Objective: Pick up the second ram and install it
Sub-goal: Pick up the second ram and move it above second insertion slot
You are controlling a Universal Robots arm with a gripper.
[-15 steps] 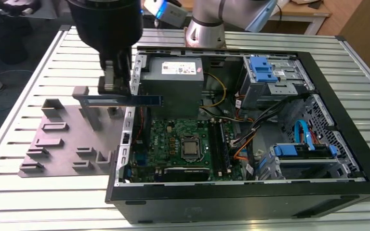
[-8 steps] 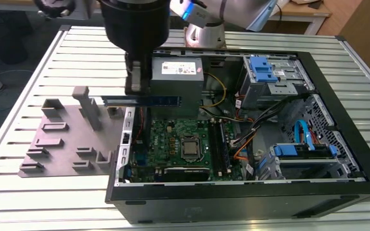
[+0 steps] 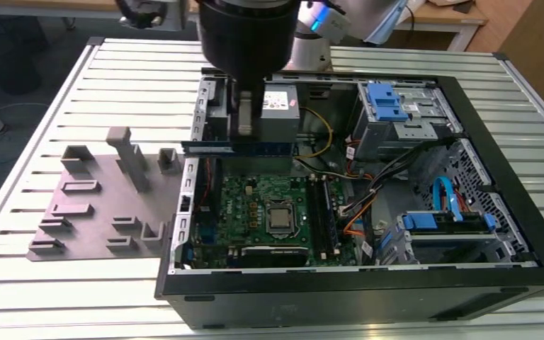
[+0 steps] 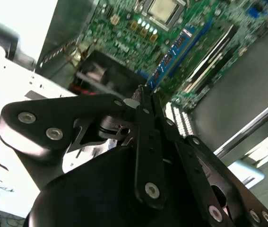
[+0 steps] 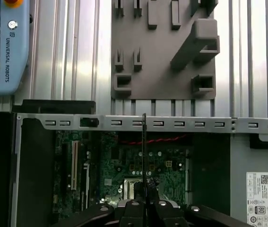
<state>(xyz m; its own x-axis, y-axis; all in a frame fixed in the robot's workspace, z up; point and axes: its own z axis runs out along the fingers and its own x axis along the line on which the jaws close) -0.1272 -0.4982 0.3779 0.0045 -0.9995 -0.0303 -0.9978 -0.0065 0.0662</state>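
Second ram, a long thin dark blue-green memory stick (image 3: 239,147), hangs level above the open black computer case (image 3: 367,297), by the case edge facing the grey plastic fixture plate (image 3: 93,212). The black 2-finger gripper (image 3: 244,136) pinches it mid-length. The green motherboard (image 3: 253,202) lies beneath. The stick appears edge-on in the first wrist view (image 5: 144,156).

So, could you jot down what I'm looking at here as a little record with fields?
Fingers: shut on the second ram
Second ram: held level in the air above the open case, not in a slot
Computer case: lying open on the slatted table
Motherboard: green, inside the case
Grey fixture plate: beside the case, on the exterior view's left
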